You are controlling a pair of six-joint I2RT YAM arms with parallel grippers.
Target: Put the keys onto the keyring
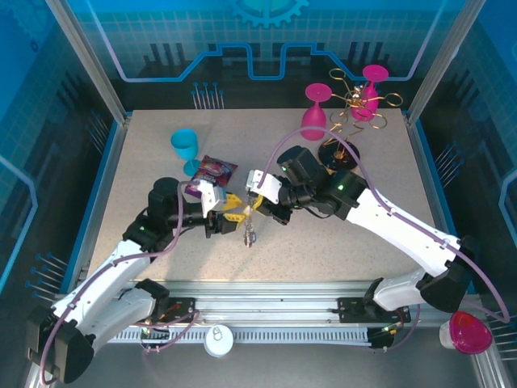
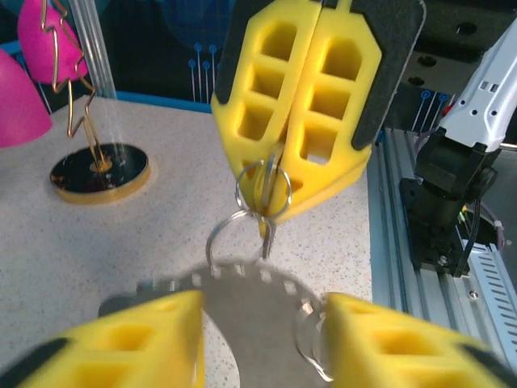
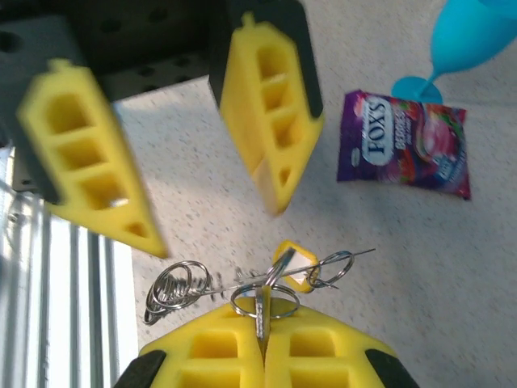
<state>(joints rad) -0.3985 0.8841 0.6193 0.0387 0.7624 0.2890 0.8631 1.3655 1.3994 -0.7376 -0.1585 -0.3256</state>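
robot lab test cell. speckled tabletop [image 1: 323, 242] boxed in by aluminium frame posts [image 1: 89, 61] and blue circuit-print panels [image 1: 161, 40] from 9 round to 3 o'clock, gear graphic [image 1: 269, 10] at 12. slotted aluminium rail [image 1: 275, 293] along 6 o'clock, left arm [image 1: 113, 263] and right arm [image 1: 404, 226] mounted on it side by side, lilac cabling [image 1: 281, 147] strung along the right one

Down at the bottom edge, the right gripper [image 3: 262, 339] has its yellow pads pressed tight together, pinching a small silver key [image 3: 260, 314] and its ring. A yellow tag [image 3: 295, 263] sits just above them, with coiled wire loops [image 3: 174, 289] alongside. Facing it, the left gripper [image 3: 212, 217] hangs with jaws parted. On the table [image 3: 388, 267], a purple candy packet [image 3: 404, 145] lies beside a blue cup [image 3: 472, 36].
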